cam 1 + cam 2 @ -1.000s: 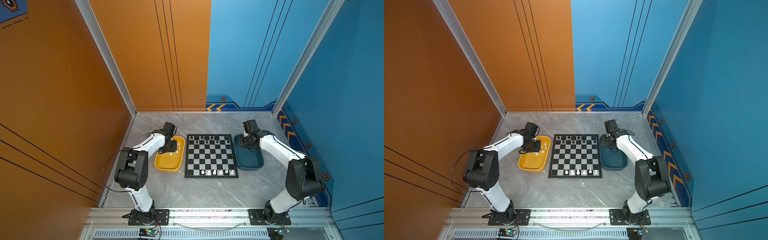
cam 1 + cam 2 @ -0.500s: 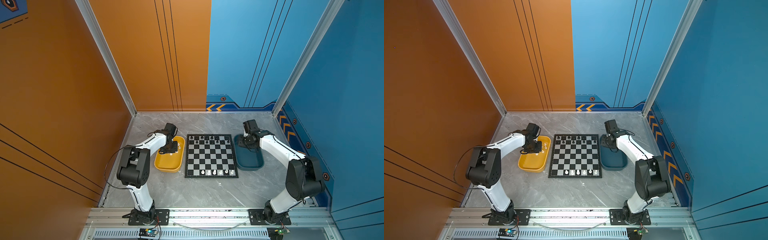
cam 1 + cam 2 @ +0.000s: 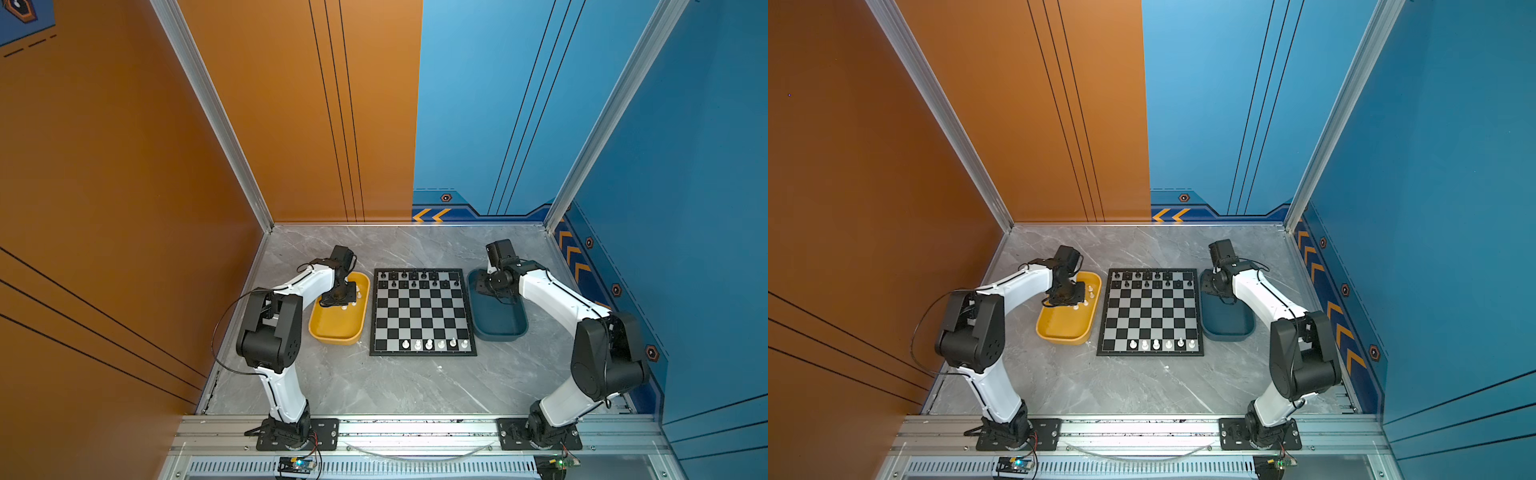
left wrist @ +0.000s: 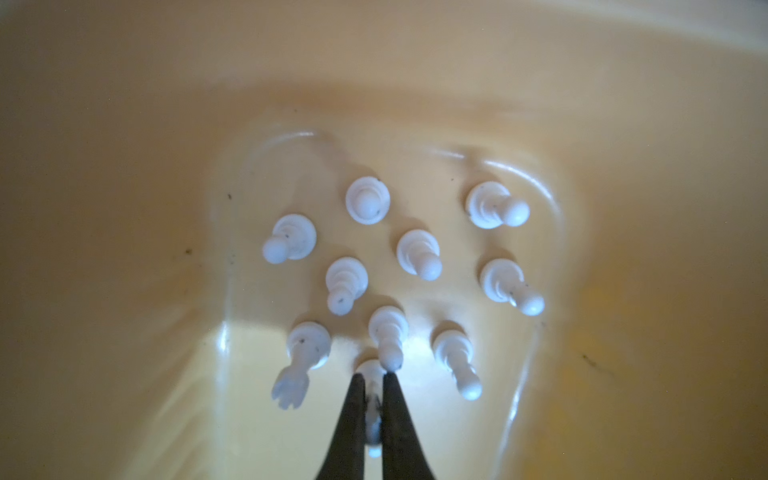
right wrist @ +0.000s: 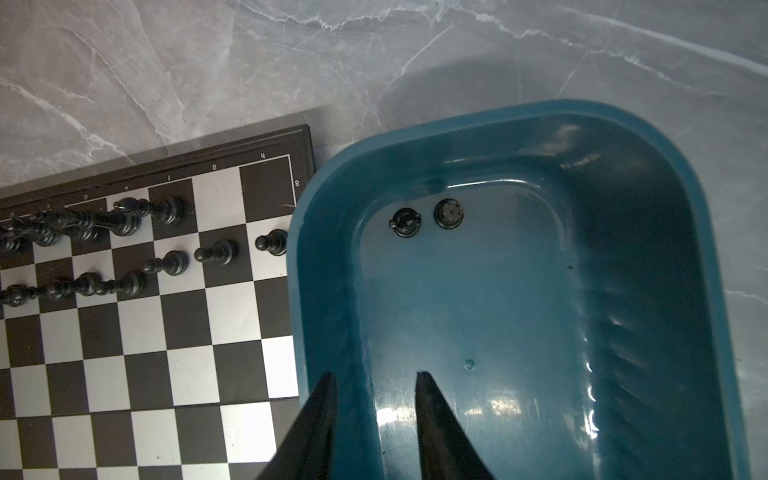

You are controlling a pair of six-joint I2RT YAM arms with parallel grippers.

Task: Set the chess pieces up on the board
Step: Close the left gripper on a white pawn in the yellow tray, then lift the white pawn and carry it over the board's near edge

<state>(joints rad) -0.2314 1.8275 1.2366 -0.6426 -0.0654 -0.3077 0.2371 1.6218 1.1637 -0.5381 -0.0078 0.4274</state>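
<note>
Right, your left end effector [image 4: 372,376] is clamped on a white chess piece [image 4: 372,415] inside the yellow tray [image 4: 124,208], with nine more white pieces [image 4: 417,253] standing just beyond its tips. Your right end effector [image 5: 374,374] hangs with jaws apart, gripping nothing, over the dark blue tray [image 5: 644,291] (two black pieces [image 5: 405,222] in one corner). The chessboard [image 3: 422,309] lies between the trays on the counter [image 3: 374,386].

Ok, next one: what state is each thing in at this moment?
Left tool: shut on a white chess piece in the yellow tray.
Right tool: open, empty, above the dark blue tray.
Yellow tray: nine other white pieces standing inside.
Dark blue tray: two black pieces standing inside.
Chessboard: black pieces on far rows, six white pieces on near row.
</note>
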